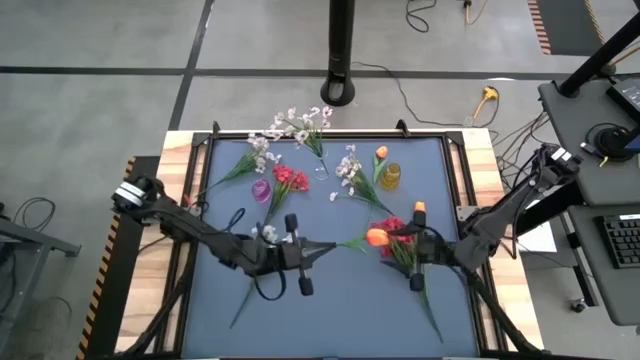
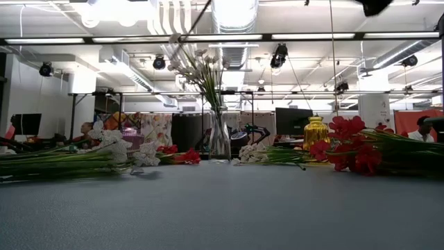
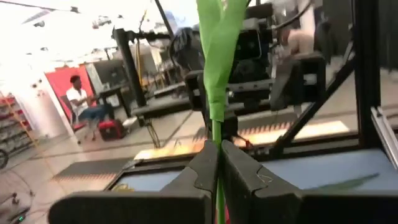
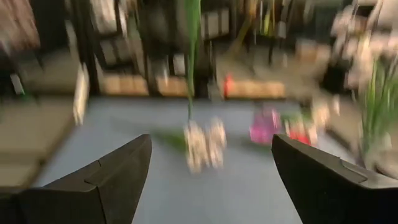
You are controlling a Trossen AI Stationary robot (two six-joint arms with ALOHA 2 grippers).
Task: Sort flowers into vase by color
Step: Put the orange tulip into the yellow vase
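Stem work is the step in hand, as I judge it: the left gripper (image 1: 318,252), in front of the clear glass vase (image 1: 318,163) and well apart from it, has its fingers (image 3: 205,168) pinched tight on a thin green stem (image 3: 214,124) — the wrist view shows the stalk running up between them. The blossom that stem carries is orange. To do it well, the grip should stay firm near the stem's lower part, the spray be lifted clear of the loose flowers on the mat, and the stem end be lined up over the matching vase before lowering.

The right gripper (image 1: 418,270), in front of the clear vase and off to its right, has its fingers spread wide, holding nothing; red sprays (image 1: 395,232) lie just beside it.

Containers: the clear vase already holds white blossom sprays (image 1: 298,124). A yellow vase (image 1: 389,177) stands to its right — whether the orange bud (image 1: 381,153) by it is inside, I cannot tell. A purple vase (image 1: 262,190) stands to its left, a red spray (image 1: 289,179) just beside it.
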